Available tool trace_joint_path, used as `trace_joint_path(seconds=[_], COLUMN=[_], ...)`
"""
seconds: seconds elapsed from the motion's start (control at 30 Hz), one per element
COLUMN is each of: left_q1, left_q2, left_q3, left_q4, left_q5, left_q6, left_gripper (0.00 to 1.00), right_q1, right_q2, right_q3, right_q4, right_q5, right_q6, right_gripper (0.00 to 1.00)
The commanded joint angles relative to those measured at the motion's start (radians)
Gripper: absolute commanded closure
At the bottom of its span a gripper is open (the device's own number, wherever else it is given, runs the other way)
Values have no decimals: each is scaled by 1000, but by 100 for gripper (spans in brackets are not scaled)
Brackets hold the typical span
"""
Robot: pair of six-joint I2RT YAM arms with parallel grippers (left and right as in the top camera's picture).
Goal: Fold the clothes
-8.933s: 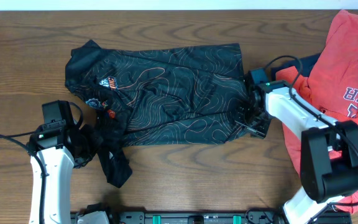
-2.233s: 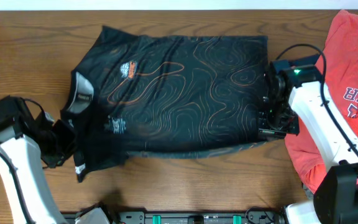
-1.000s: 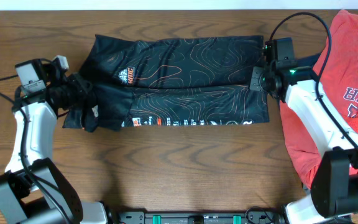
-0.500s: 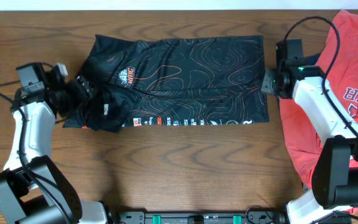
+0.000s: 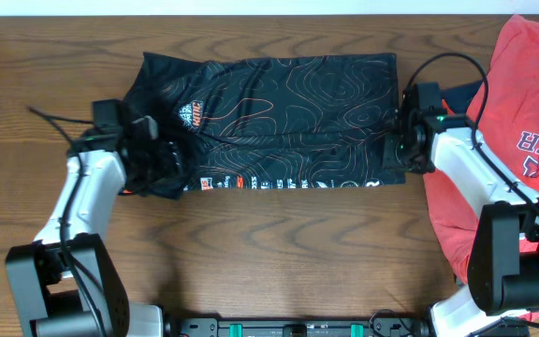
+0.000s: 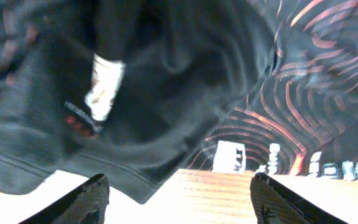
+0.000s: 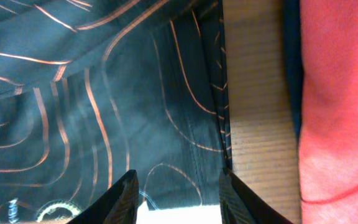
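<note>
A: Where's the jersey [image 5: 288,103]?
B: Flat on the table [image 5: 279,253], upper centre, folded lengthwise into a band, white lettering along the near edge.
A: L gripper [image 5: 162,159]?
B: At the bunched left end, fingers apart, nothing btwn them.
A: R gripper [image 5: 396,150]?
B: Over the right edge, closing on it. Red T-shirt [image 5: 522,112] just beside it.

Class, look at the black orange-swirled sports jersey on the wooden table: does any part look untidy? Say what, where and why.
Yes. The black orange-swirled sports jersey lies as a flat band, but its end beside the left gripper is bunched into a crumpled lump, spoiling the fold.
</note>
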Motion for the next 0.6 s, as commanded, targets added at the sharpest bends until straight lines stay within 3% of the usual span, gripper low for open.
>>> trace_joint_path(seconds=[0.0,0.43,0.47,0.57], left_q1=[-47,-143,-146,-148], left_q2=[20,162,169,183], left_q3=[-23,-38,-38,-38], left_q4=[13,42,43,47], left_q5=[-101,-119,-119,-122], left_q6=[24,23,24,24], left_gripper=[26,26,28,60], right_q1=[10,10,10,10], right_q2=[4,4,4,4], right_q3=[-63,-146,-146,-146], right_q4=[54,101,101,99], right_q5=[-16,-15,-15,-15], right_q6=[-15,-15,-15,-15], right_gripper=[60,60,60,60])
